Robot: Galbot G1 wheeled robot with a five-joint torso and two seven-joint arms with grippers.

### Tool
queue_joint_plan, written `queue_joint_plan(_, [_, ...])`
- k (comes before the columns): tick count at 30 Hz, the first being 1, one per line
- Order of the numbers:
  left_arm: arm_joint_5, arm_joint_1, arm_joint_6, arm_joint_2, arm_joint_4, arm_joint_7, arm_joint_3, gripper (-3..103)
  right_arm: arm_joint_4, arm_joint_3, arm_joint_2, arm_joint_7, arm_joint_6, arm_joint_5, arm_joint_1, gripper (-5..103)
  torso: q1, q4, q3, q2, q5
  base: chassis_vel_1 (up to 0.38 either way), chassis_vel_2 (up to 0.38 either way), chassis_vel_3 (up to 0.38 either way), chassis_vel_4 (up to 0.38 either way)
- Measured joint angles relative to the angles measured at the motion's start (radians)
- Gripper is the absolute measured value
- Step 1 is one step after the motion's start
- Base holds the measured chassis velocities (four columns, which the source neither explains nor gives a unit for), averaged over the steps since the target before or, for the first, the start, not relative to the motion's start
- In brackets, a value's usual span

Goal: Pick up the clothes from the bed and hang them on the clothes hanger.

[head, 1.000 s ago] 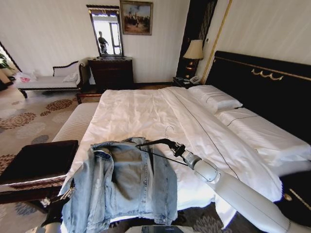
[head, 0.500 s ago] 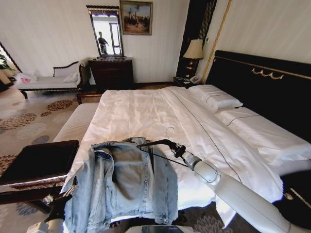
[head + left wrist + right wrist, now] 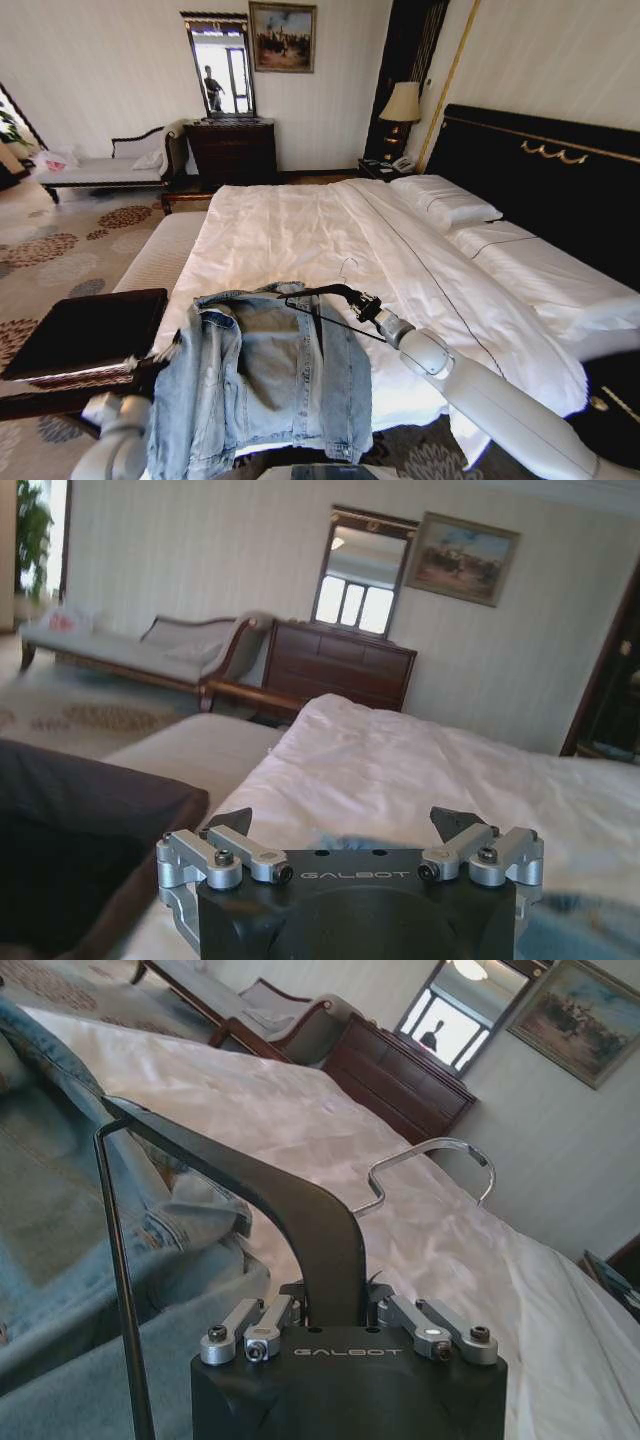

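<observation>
Reaching across the jacket [image 3: 270, 375], right end effector [image 3: 340, 1305] clamped on the clothes hanger [image 3: 265, 1195]; left end effector [image 3: 345, 830] spread apart.

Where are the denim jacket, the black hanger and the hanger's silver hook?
denim jacket [image 3: 270, 380], head view, on its grey-blue inside back panel.
black hanger [image 3: 300, 1215], right wrist view, on its curved shoulder arm.
silver hook [image 3: 440, 1147], right wrist view, on the top of its bend.

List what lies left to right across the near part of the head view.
Dark-topped bench → left gripper → denim jacket → black hanger → right gripper → bed's pillows.
</observation>
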Motion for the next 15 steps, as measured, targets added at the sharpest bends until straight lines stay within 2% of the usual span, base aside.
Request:
queue_joint_plan(2, [-0.100,-0.062,0.070,0.037,0.011,-0.064,0.013,100,-0.009,-0.052,0.013,-0.001,0.001,0.014,0.055,28,0.000,0.0004,0.000,0.000,-0.0002,0.000,0.000,0.000,0.000])
queue_joint_plan(3, [-0.140,-0.090,0.092,0.052,0.025,-0.091,0.023,100,-0.012,-0.067,0.018,-0.001,0.001,0.017,0.071,28,0.000,0.0014,0.000,0.000,-0.0003,0.000,0.000,0.000,0.000])
queue_joint_plan(4, [-0.140,-0.090,0.092,0.052,0.025,-0.091,0.023,100,-0.012,-0.067,0.018,-0.001,0.001,0.017,0.071,28,0.000,0.0014,0.000,0.000,-0.0003,0.000,0.000,0.000,0.000])
queue_joint_plan(7, [-0.250,-0.175,0.135,0.086,0.077,-0.160,0.081,101,-0.014,-0.075,0.024,-0.001,0.000,0.020,0.078,28,0.000,0.0005,0.000,0.000,-0.0004,0.000,0.000,0.000,0.000])
queue_joint_plan(8, [-0.250,-0.175,0.135,0.086,0.077,-0.160,0.081,101,-0.014,-0.075,0.024,-0.001,0.000,0.020,0.078,28,0.000,0.0005,0.000,0.000,-0.0004,0.000,0.000,0.000,0.000])
queue_joint_plan(12, [-0.401,-0.267,0.176,0.091,0.116,-0.220,0.160,98,-0.014,-0.064,0.018,0.000,-0.002,0.029,0.077,28,0.000,0.0004,0.000,0.000,-0.0003,0.000,0.000,0.000,0.000])
queue_joint_plan(15, [-0.439,-0.299,0.185,0.090,0.130,-0.230,0.189,97,-0.014,-0.061,0.017,0.000,-0.003,0.032,0.077,28,0.000,0.0003,0.000,0.000,-0.0001,0.000,0.000,0.000,0.000])
